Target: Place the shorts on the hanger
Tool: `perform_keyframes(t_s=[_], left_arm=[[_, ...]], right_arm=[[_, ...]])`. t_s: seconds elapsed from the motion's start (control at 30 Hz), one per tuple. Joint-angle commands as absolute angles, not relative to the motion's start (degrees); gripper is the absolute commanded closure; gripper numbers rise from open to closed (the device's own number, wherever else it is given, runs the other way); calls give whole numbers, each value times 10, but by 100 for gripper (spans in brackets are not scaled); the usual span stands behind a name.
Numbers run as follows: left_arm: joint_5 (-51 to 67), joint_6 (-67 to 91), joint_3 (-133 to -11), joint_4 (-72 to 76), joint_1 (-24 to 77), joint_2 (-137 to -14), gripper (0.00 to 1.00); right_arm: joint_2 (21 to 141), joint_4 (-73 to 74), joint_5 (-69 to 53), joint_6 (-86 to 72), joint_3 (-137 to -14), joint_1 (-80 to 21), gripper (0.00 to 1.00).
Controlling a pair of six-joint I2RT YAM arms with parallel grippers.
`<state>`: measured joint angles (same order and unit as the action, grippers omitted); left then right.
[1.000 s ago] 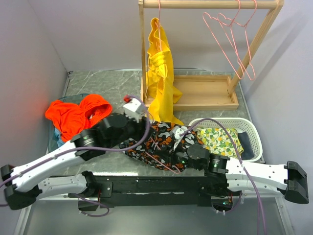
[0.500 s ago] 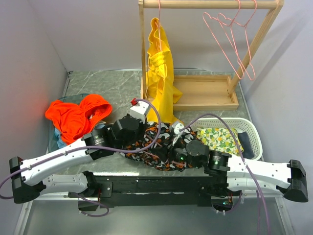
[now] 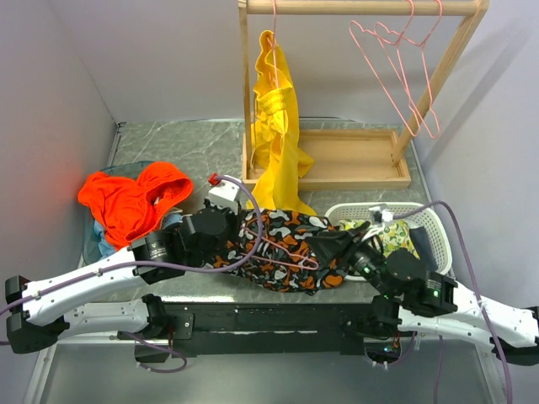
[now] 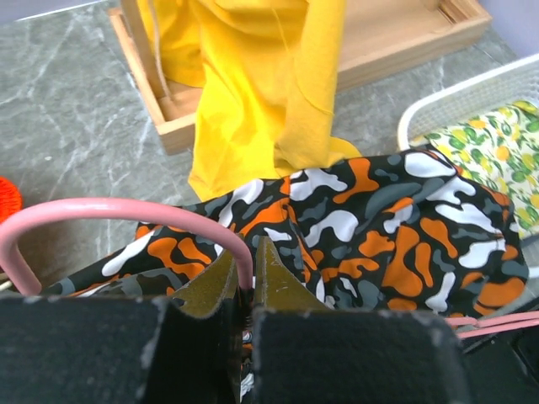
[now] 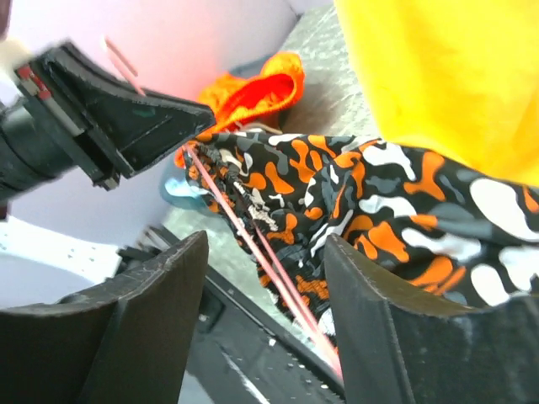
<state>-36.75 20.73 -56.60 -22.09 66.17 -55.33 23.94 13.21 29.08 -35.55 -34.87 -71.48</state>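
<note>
The camouflage shorts (image 3: 290, 227) lie spread on the table near its front edge, and a pink hanger (image 3: 296, 261) is held in the air above them. My left gripper (image 3: 240, 236) sits at their left end. In the left wrist view it (image 4: 245, 273) is shut on the hanger's curved hook (image 4: 126, 208), with the shorts (image 4: 387, 219) just beyond. My right gripper (image 3: 341, 250) is at the shorts' right end. It (image 5: 265, 282) stands open, with the hanger wires (image 5: 274, 265) and shorts (image 5: 379, 194) running past between its fingers untouched.
A yellow garment (image 3: 276, 126) hangs from the wooden rack (image 3: 362, 8), beside spare pink hangers (image 3: 404, 71). The rack's tray base (image 3: 354, 160) is behind. An orange-red garment (image 3: 130, 198) lies at the left. A white basket (image 3: 429, 220) with lemon-print fabric stands at the right.
My left gripper has shut on the hanger's hook. My right gripper has opened, let go and drawn back to the right.
</note>
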Motion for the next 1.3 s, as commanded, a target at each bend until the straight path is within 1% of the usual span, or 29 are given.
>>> perform_keyframes(t_s=[0.0,0.13,0.2,0.27,0.5,0.57,0.7,0.87,0.9,1.0,1.17,1.27], left_arm=[[-428,225,-577,-207,664,-541,99],[-476,252,-589,-219,664,-549,99],[-499,258,-597,-225,664,-556,99],[-518,269,-612,-228,660,-569,99],[-493,280,-657,-260,623,-619,99],[-484,279,-657,-256,613,-621,99],[-458,277,-662,-256,595,-620,99],[-436,272,-673,-263,588,-625,99],[-432,272,-679,-265,589,-630,99],[-418,272,-690,-275,587,-637,99],[-401,273,-702,-287,587,-640,99],[-395,274,-708,-296,587,-641,99]], right_arm=[[178,201,349,-443,-301,-718,41],[125,200,309,-445,-255,-717,48],[121,205,290,-445,-249,-717,51],[125,197,266,-437,-240,-717,53],[187,186,232,-412,-234,-724,59],[203,179,233,-399,-232,-737,57],[261,181,281,-388,-243,-794,48],[412,207,401,-383,-302,-894,37],[464,217,416,-386,-327,-902,36],[550,254,455,-388,-370,-911,34],[591,235,461,-347,-381,-905,32],[597,211,432,-320,-371,-882,34]])
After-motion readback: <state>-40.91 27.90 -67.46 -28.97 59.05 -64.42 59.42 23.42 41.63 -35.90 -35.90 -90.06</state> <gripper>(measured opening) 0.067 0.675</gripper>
